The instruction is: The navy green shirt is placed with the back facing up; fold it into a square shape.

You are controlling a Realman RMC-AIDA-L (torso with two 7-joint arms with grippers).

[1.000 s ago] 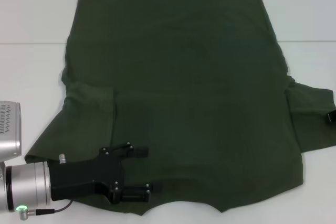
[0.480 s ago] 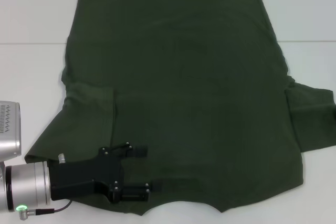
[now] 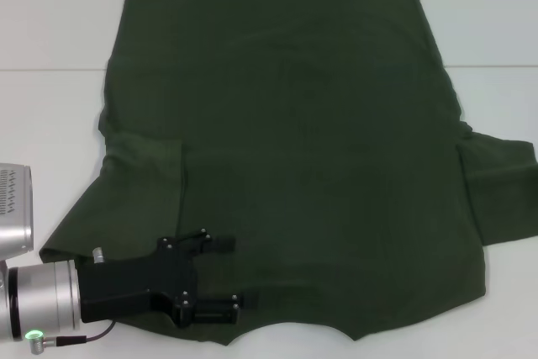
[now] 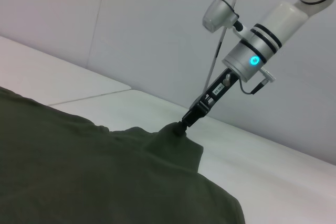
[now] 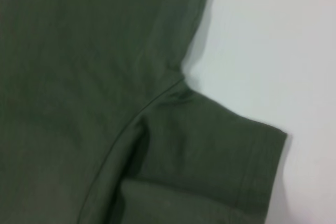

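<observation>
On the white desk point(image 3: 50, 31), the navy green shirt point(image 3: 294, 149) lay spread flat. The left claw point(image 3: 231, 277) rested near its neckline edge, fingers apart. The right claw point(image 4: 185, 123) pinched the far sleeve, lifting a small peak of fabric.

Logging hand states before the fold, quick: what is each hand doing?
Left hand: open, over the navy green shirt near the collar.
Right hand: at the sleeve; pinching the fabric.

A smooth, matte white surface point(image 3: 50, 31) fills the scene, with a thin straight seam point(image 3: 50, 70) running across it from side to side. Behind it, in the left wrist view, rises a plain pale wall point(image 4: 131, 30).
</observation>
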